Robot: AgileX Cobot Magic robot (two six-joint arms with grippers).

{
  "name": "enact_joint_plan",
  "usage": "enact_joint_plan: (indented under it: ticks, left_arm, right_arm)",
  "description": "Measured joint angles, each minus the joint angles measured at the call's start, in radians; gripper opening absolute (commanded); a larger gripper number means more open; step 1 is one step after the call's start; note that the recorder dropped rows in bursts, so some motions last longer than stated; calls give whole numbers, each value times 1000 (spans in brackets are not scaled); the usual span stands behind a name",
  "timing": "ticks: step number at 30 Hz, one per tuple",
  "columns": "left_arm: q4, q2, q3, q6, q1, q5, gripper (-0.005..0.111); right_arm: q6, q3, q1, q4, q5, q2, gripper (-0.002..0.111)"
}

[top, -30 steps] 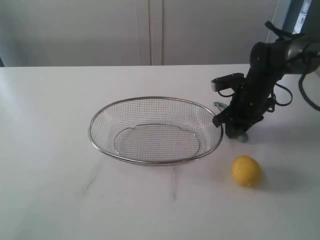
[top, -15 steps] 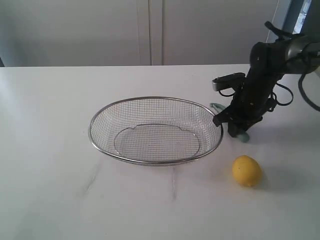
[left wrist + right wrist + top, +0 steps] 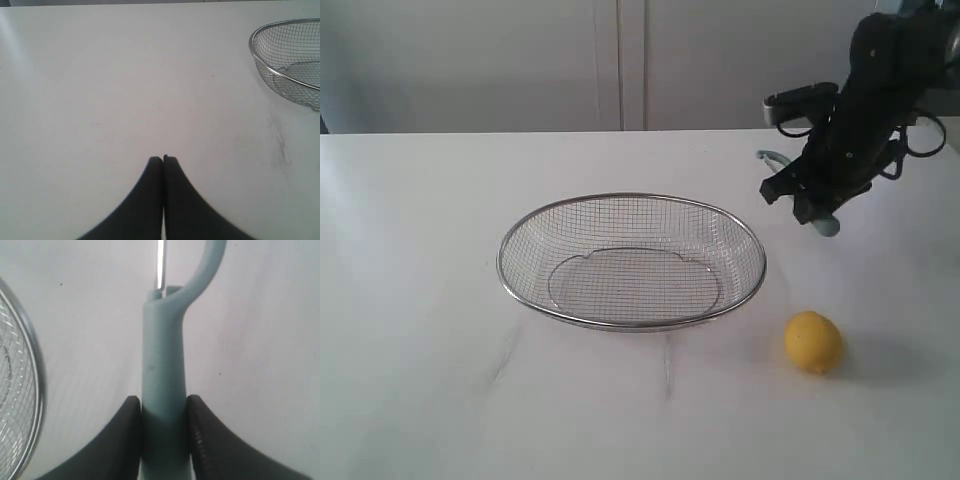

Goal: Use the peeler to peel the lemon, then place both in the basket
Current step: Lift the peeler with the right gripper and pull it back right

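I see one wire-mesh basket on the table; one lemon lies outside, near its rim. My right gripper clamps the one peeler above the table; my left gripper is pinched together, holding nothing.

My right claw is black, the peeler in it pale teal with a silver blade. Beside it, the basket is silver grid mesh; the lemon bright yellow; the desk white.
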Motion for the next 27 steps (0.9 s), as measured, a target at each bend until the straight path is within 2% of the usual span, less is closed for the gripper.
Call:
enact_joint_plan:
  ticks: [20,27]
  left_arm:
    - [0,0,0,0,0,0,0]
    - [0,0,0,0,0,0,0]
  right_arm:
    - [45,4,0,-3,208,-252,0]
    - [45,77,0,-3,230,-359,0]
